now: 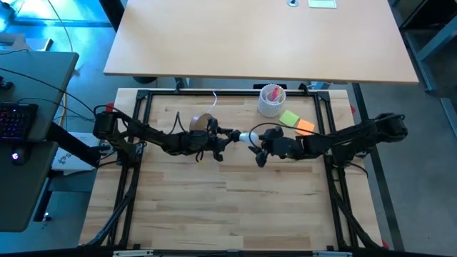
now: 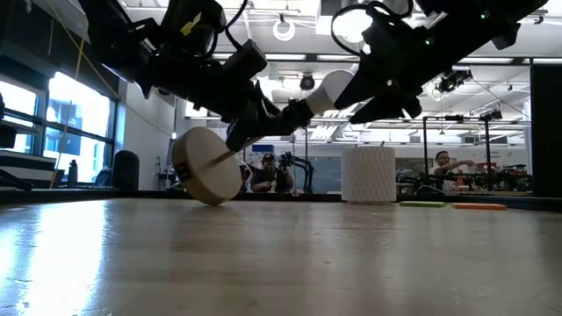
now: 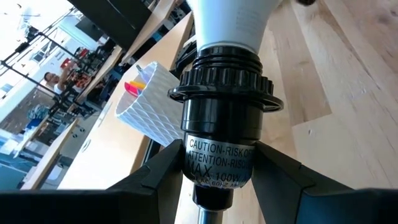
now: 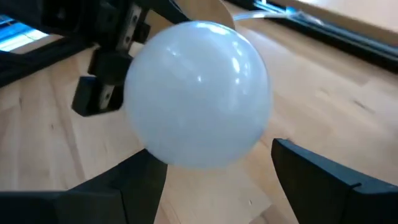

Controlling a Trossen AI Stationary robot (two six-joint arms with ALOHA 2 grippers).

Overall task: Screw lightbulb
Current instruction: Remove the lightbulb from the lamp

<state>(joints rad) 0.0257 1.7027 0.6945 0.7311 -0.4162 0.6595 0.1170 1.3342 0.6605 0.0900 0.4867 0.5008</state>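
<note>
The lightbulb (image 3: 231, 22) sat in the socket (image 3: 225, 118) held by the left gripper (image 3: 224, 180), apparently threaded, while the right gripper (image 4: 214, 165) stood wide around it

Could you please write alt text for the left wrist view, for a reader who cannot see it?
A black lamp socket fills the middle, clamped between the left hand's two dark fingers, with the lightbulb's white neck seated in its threaded collar. Behind stand a white perforated cup holding pink items and the wooden table.
</note>
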